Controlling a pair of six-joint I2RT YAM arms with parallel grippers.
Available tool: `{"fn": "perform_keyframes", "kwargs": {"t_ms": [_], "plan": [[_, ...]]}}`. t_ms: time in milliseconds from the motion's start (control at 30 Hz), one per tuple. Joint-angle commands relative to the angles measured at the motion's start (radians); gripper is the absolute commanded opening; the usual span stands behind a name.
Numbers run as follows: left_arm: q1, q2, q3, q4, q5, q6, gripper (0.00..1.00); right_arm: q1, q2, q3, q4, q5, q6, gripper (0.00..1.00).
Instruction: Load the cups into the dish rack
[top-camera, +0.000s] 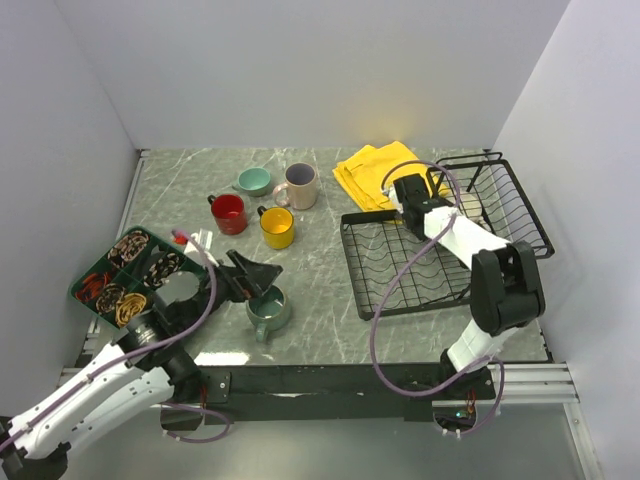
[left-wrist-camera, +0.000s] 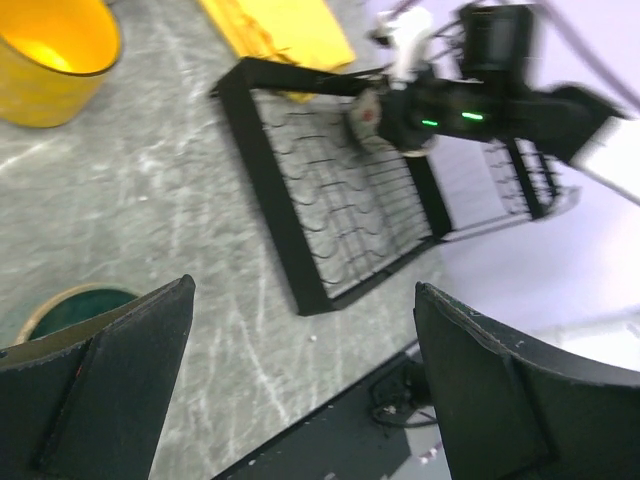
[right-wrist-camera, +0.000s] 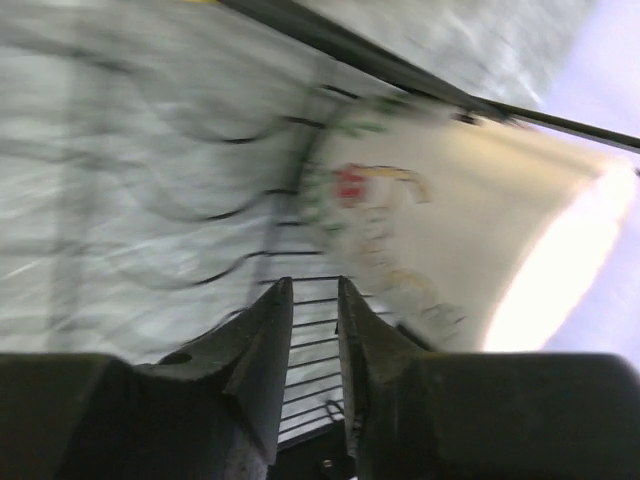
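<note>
The black wire dish rack (top-camera: 400, 265) lies at the right, with its raised basket (top-camera: 500, 200) behind. A cream mug (right-wrist-camera: 440, 230) with a printed pattern lies in the rack, right beside my right gripper (right-wrist-camera: 315, 285), whose jaws stand a narrow gap apart and hold nothing. My left gripper (top-camera: 250, 280) is wide open and empty, just above and behind the grey-teal mug (top-camera: 268, 312), whose rim (left-wrist-camera: 70, 300) shows under the left finger. The red mug (top-camera: 229, 213), yellow mug (top-camera: 277, 227), beige-pink mug (top-camera: 298, 185) and small teal cup (top-camera: 254, 180) stand at the table's middle rear.
A dark green compartmented tray (top-camera: 100, 262) with small items sits at the left edge. A yellow cloth (top-camera: 372, 172) lies behind the rack. White walls close in the table on three sides. The right arm (left-wrist-camera: 480, 105) hangs over the rack.
</note>
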Motion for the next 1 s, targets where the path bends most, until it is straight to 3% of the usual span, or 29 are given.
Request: {"fn": "perform_keyframes", "kwargs": {"t_ms": [0,100,233,333,567,800,967], "plan": [[0.014,0.127,0.106,-0.062,-0.044,-0.005,0.96,0.082,-0.164,0.051,-0.118,-0.303,0.011,0.36],[0.107,0.268,0.167,-0.082,0.058,0.013,0.96,0.123,-0.251,0.048,-0.137,-0.42,0.036,0.49],[0.327,0.403,0.212,-0.065,0.187,0.021,0.97,0.128,-0.357,0.065,-0.148,-0.668,0.065,0.55],[0.417,0.536,0.284,-0.094,0.216,0.044,0.98,0.109,-0.408,0.065,-0.145,-0.854,0.065,0.62],[0.438,0.878,0.508,-0.208,0.177,0.116,0.93,0.025,-0.452,0.036,-0.134,-1.286,0.088,0.68],[0.437,1.066,0.583,-0.225,0.103,0.124,0.84,-0.035,-0.495,-0.018,-0.115,-1.399,0.086,0.69],[0.432,1.165,0.629,-0.211,0.068,0.132,0.71,-0.046,-0.527,-0.046,-0.096,-1.433,0.088,0.7]]}}
